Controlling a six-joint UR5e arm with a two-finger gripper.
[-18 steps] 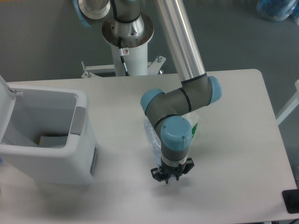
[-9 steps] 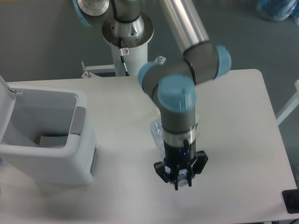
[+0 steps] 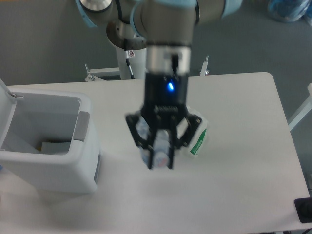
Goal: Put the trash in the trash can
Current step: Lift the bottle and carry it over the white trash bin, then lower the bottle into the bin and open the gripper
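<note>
Gripper (image 3: 161, 158) is clamped on the crushed bottle (image 3: 160, 150), holding it clear of the table (image 3: 243, 175) (motion blur, cap not discernible). Wrapper (image 3: 197, 141) lies on the table just right of the fingers. Trash can (image 3: 48, 146) sits at the left edge, lid (image 3: 6, 109) open
</note>
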